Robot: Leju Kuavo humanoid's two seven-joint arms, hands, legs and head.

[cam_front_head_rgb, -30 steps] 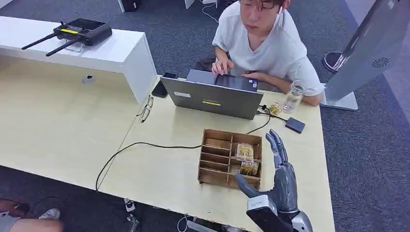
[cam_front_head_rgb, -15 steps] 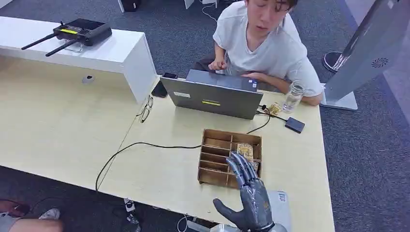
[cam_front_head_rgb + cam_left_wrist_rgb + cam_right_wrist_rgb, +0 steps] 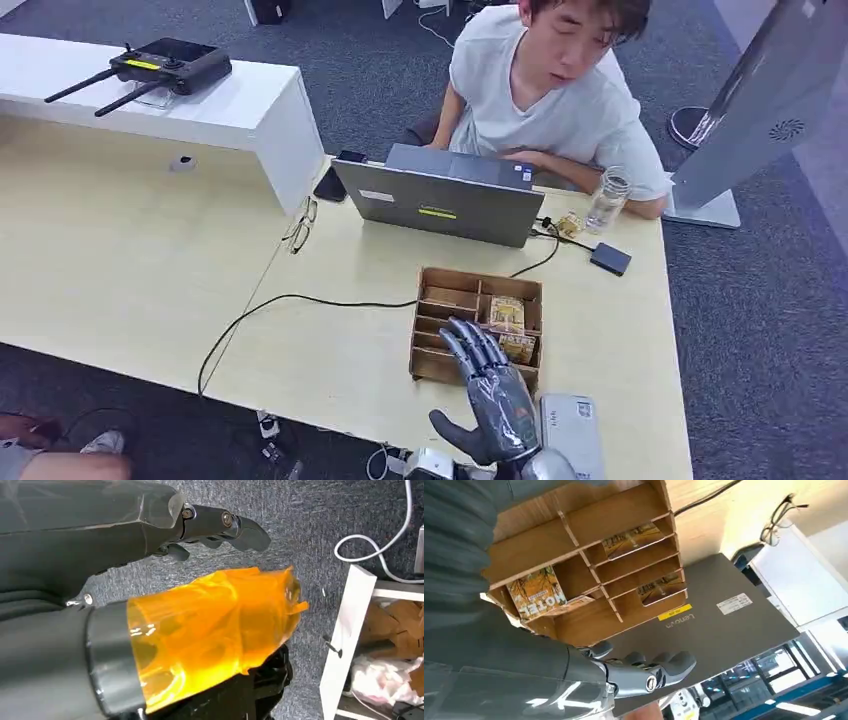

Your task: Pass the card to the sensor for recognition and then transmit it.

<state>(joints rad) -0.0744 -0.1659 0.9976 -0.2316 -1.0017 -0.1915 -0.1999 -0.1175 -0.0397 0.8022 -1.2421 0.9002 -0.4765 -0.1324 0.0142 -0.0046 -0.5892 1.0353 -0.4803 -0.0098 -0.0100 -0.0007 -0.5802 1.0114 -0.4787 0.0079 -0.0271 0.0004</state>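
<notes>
A wooden compartment box (image 3: 452, 279) stands on the table in front of me. Yellow hotel cards (image 3: 507, 313) lean in its right-hand slots. In the right wrist view a card printed HOTEL (image 3: 538, 593) shows in the box (image 3: 589, 515). My right hand (image 3: 492, 398) hovers over the box's near edge with its fingers (image 3: 649, 672) stretched out and close together, holding nothing. A flat grey sensor device (image 3: 572, 434) lies on the table just right of that hand. My left hand (image 3: 125, 525) hangs over the carpet, fingers loosely extended, its thumb (image 3: 210, 630) wrapped in orange film.
A person in a white shirt (image 3: 560, 95) sits behind an open grey laptop (image 3: 440, 205). A glass jar (image 3: 608, 198), a small black box (image 3: 610, 258), glasses (image 3: 300, 228) and a black cable (image 3: 300, 300) lie on the table. A remote controller sits on the white shelf.
My right hand has swung left from beside the box and drawn back to its near edge, uncovering the grey device. The person has leaned to the right.
</notes>
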